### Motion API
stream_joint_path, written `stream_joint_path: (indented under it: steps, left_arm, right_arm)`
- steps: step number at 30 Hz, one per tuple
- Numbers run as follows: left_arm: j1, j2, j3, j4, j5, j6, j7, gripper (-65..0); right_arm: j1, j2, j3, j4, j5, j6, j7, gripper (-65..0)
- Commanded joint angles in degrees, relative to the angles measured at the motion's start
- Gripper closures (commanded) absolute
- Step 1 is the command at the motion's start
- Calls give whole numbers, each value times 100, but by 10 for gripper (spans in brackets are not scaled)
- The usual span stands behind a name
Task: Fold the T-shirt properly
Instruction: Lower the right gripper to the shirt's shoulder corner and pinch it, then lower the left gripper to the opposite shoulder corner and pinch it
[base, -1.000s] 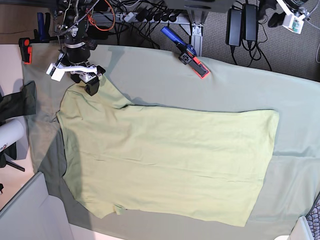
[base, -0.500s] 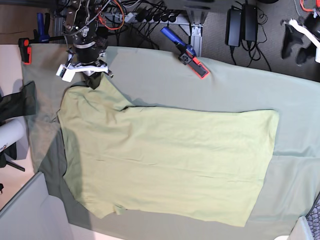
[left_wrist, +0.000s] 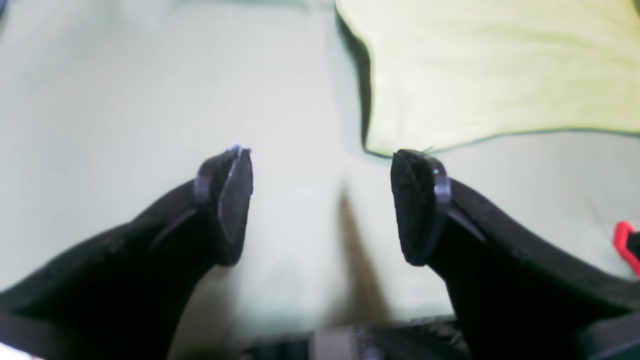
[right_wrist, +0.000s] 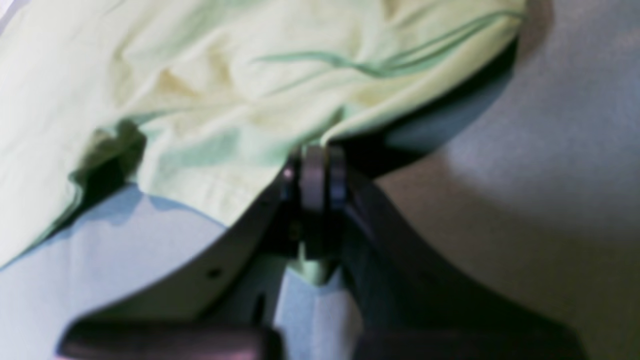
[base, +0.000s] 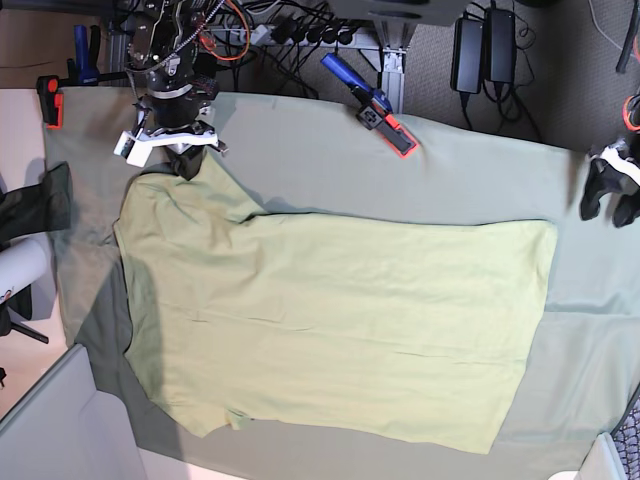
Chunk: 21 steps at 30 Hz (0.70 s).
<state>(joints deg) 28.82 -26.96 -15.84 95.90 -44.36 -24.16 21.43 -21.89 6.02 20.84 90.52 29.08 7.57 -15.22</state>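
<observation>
The shirt (base: 340, 310) lies spread across the desk (base: 330, 160), creased at one corner. There the right jaws (right_wrist: 322, 155) have closed, pinching its cloth. The left jaws (left_wrist: 322, 205), now swung in near the opposite corner, stand wide; a matching grip probably comes next.

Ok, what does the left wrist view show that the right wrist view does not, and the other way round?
Only the left wrist view: the left gripper with its fingers wide apart and nothing between them, a smooth corner of the T-shirt beyond them, and part of a red thing at the right edge.
Only the right wrist view: the right gripper with its fingers closed on bunched, creased fabric, with a bit of it poking out below.
Both: pale yellow-green T-shirt fabric and the duller cloth under it.
</observation>
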Motion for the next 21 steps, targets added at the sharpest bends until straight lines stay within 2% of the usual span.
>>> stream_joint_path:
  steps: [1, 6, 12, 21]
  left_arm:
    - [-133, -68, 111, -61, -72, -50, -101, -459]
    - [-627, -26, 625, -455, -35, -50, -101, -459]
    - [-916, 66, 719, -595, 50, -50, -63, -459]
    - [-1355, 210, 920, -1375, 280, -50, -101, -459]
  right_arm:
    - [-4, 28, -13, 33, -61, 37, -131, 0]
    - [-42, 28, -13, 33, -81, 37, -131, 0]
    - [-70, 31, -13, 33, -83, 37, -131, 0]
    - [-70, 28, -13, 33, -81, 37, -131, 0]
